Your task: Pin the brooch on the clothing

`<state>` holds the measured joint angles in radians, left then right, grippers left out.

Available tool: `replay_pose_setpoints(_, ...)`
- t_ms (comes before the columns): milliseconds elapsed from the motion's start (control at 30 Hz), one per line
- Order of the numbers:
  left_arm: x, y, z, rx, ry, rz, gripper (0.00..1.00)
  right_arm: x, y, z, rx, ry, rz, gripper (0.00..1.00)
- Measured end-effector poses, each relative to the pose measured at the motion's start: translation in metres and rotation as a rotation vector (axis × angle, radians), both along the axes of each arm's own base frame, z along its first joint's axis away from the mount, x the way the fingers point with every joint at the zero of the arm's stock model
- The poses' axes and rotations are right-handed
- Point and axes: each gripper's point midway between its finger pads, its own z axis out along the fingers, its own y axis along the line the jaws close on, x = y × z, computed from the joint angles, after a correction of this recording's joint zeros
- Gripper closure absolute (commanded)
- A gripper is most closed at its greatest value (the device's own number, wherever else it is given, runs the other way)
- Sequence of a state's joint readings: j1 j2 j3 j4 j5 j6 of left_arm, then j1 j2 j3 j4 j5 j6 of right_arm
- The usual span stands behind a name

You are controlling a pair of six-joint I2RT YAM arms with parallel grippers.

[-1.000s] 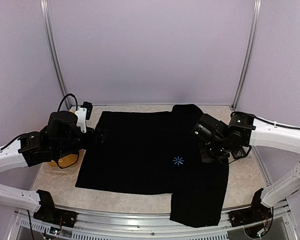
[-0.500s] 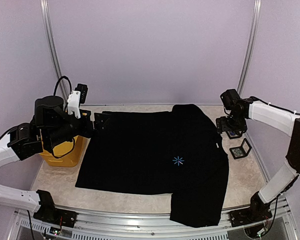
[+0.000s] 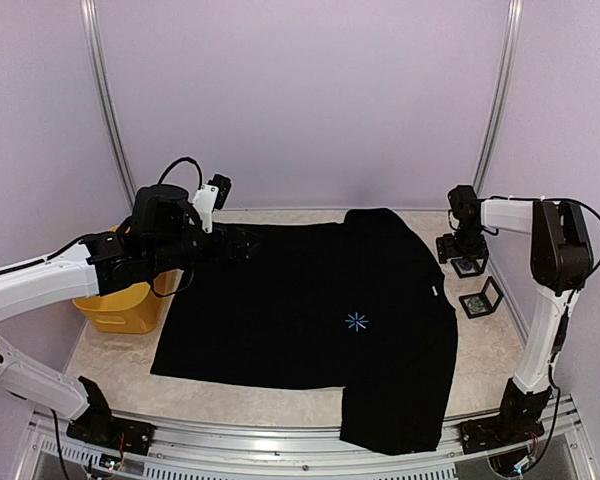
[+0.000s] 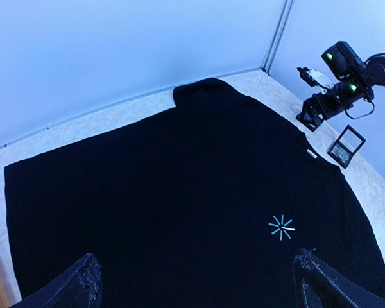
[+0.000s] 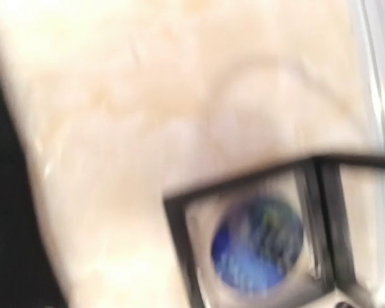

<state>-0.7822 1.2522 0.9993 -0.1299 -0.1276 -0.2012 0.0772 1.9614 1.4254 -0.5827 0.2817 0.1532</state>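
Pickup of the brooch [image 5: 256,250] looks to be the step in hand. The right wrist view is badly smeared, but it shows a blue round thing lying in a small black-framed box [image 3: 467,266], and I take that for the brooch. The box sits just beyond the T-shirt's right edge, toward its far corner. To do this well, the right gripper [image 3: 466,248] should settle until its view is sharp and centre over the blue piece. It should then come down straight inside the frame without clipping the walls, and close on the piece's rim rather than its face, leaving the pin side free for the cloth. A second box [image 3: 480,300] sits off that same edge of the T-shirt [image 3: 280,310], further toward its near side, and should be left alone. The left gripper [image 4: 197,269] hovers over the T-shirt's far-left part, its fingers [image 4: 83,289] spread wide with nothing between them and nothing touched. It could press the cloth flat beside the light-blue starburst mark [image 3: 357,321] on the T-shirt's chest. The right gripper's jaws are spread wide. With the blue piece lying in its box, it appears to hold nothing.
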Motion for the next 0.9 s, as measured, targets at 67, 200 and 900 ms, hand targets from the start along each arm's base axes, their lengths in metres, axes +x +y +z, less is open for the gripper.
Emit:
replay_pose_setpoints(67,0.002,-0.006,-0.007,0.002,0.011,-0.016,0.01,0.014,-0.003,-0.005,-0.004,-0.004,0.002,0.1)
replay_pose_setpoints(200,0.005,-0.012,-0.014,0.002,0.021,-0.032,0.01,0.033,-0.006,-0.01,0.001,-0.01,0.011,0.12)
replay_pose_setpoints(900,0.02,-0.026,-0.053,0.107,0.056,-0.097,0.01,0.046,-0.014,-0.038,0.035,-0.026,-0.026,0.31)
